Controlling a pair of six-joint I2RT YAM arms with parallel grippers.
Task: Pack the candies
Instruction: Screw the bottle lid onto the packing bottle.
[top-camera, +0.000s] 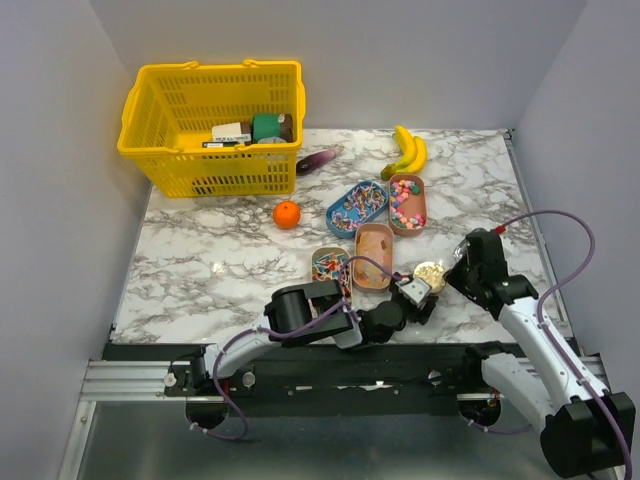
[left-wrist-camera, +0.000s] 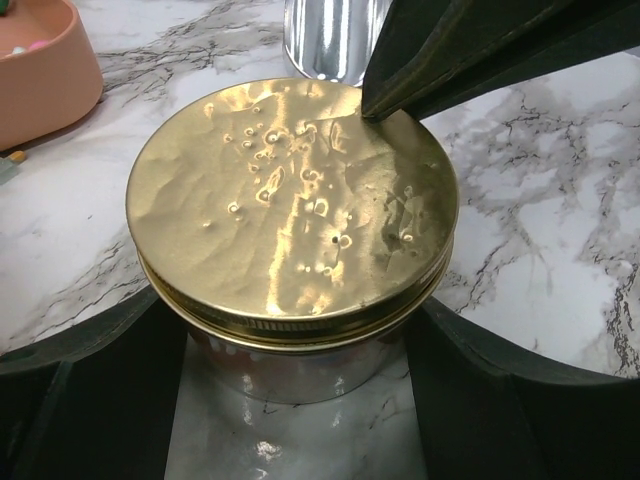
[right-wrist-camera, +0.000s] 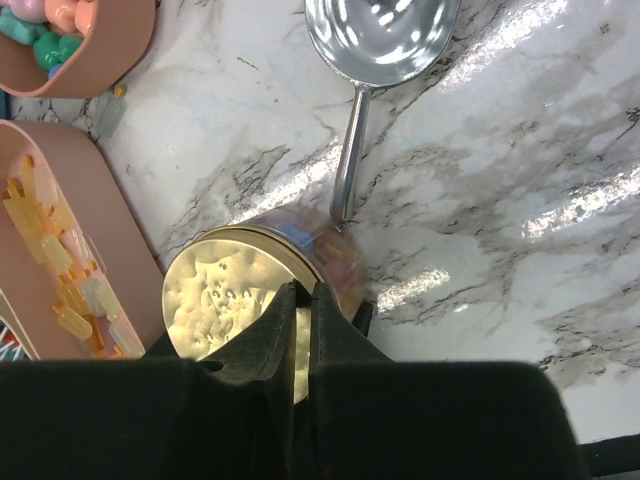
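Note:
A clear jar with a dented gold lid (left-wrist-camera: 290, 200) stands on the marble near the table's front edge (top-camera: 430, 275). My left gripper (left-wrist-camera: 285, 300) straddles it, both fingers against the jar's sides below the lid. My right gripper (right-wrist-camera: 305, 290) is shut with nothing in it, its tips resting on the lid's edge. Its dark fingers (left-wrist-camera: 450, 50) come down from the upper right in the left wrist view. Candies (right-wrist-camera: 320, 240) show through the jar's wall. More candies fill the blue tray (top-camera: 357, 207), the pink tray (top-camera: 407, 203) and the peach tray (top-camera: 373, 242).
A metal scoop (right-wrist-camera: 380, 30) lies just beyond the jar, its handle pointing at it. A small candy tray (top-camera: 330, 265) sits left of the jar. Farther back are an orange (top-camera: 287, 214), bananas (top-camera: 408, 152), an aubergine (top-camera: 318, 160) and a yellow basket (top-camera: 210, 130).

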